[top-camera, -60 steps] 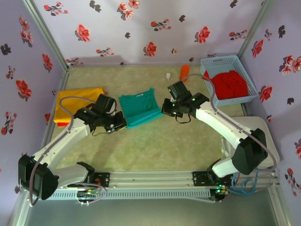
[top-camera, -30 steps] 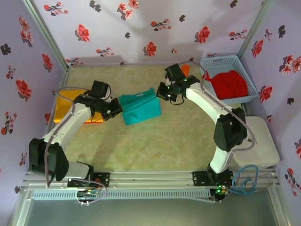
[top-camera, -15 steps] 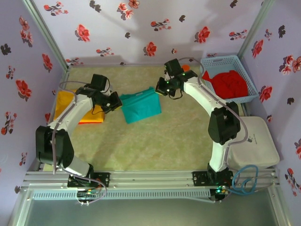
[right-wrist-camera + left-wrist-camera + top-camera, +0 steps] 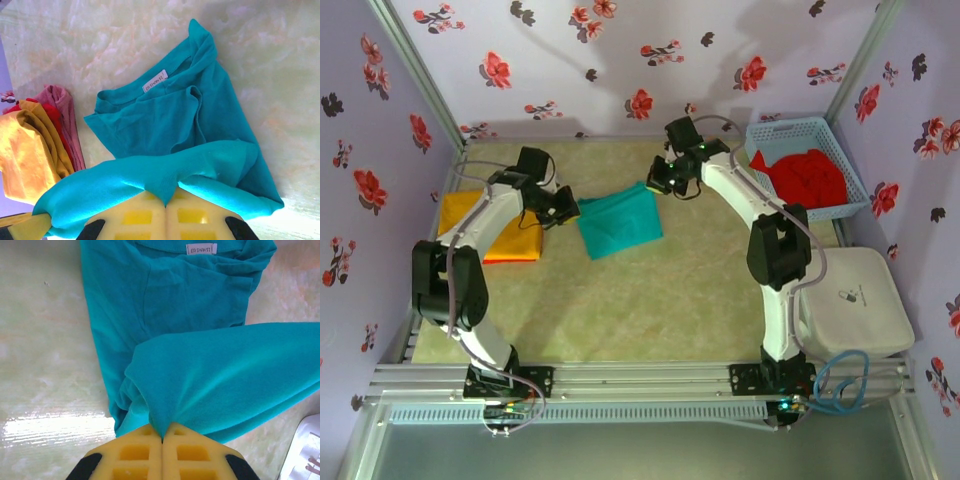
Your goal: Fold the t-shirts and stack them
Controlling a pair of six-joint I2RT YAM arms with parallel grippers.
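One teal t-shirt (image 4: 620,226), one yellow t-shirt (image 4: 457,212), one blue basket (image 4: 790,127).

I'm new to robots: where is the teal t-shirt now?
From above, the teal t-shirt lies toward the table's back, held by the left gripper and right gripper, right of the yellow-orange t-shirt.

The left arm (image 4: 485,225) and right arm (image 4: 740,205) wear white shells with black joints, thin grey cables looping alongside. Their fingers (image 4: 135,452) are yellow, waffle-gridded blocks.
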